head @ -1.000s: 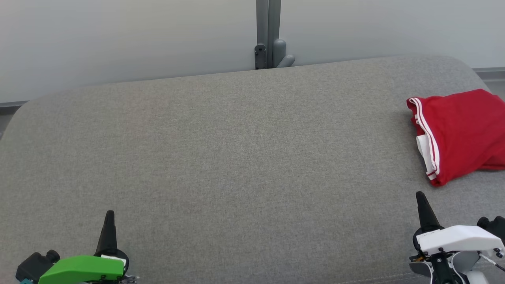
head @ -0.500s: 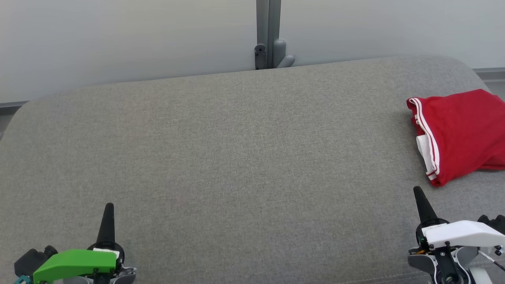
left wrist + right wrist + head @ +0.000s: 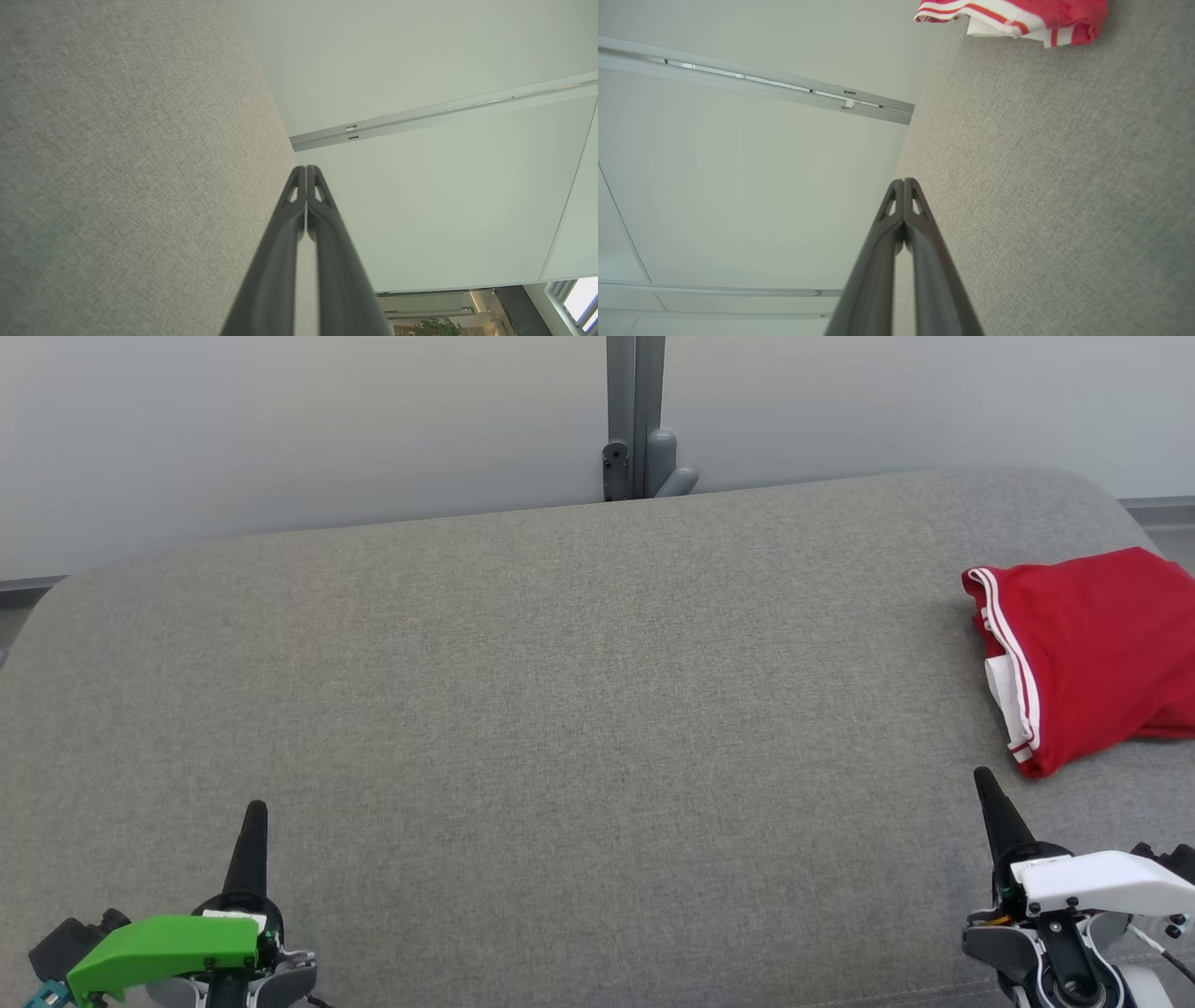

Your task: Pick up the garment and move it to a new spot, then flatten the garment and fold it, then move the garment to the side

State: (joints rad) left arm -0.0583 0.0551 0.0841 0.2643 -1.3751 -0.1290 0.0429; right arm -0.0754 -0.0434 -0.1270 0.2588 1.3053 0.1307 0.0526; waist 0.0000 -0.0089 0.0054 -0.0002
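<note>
Left gripper (image 3: 254, 810) at lower left and right gripper (image 3: 982, 777) at lower right, both with fingers pressed together and holding nothing, over a wide gray fabric cushion (image 3: 560, 709). A red garment (image 3: 1092, 644) with white stripes lies folded at the cushion's right edge, near the right gripper but apart from it. Behind the cushion is a pale wall (image 3: 280, 420) with a gray post (image 3: 635, 401).

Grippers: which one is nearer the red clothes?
The right gripper, with the white cover, close to the red garment; the green-covered left gripper sits far across the cushion.
</note>
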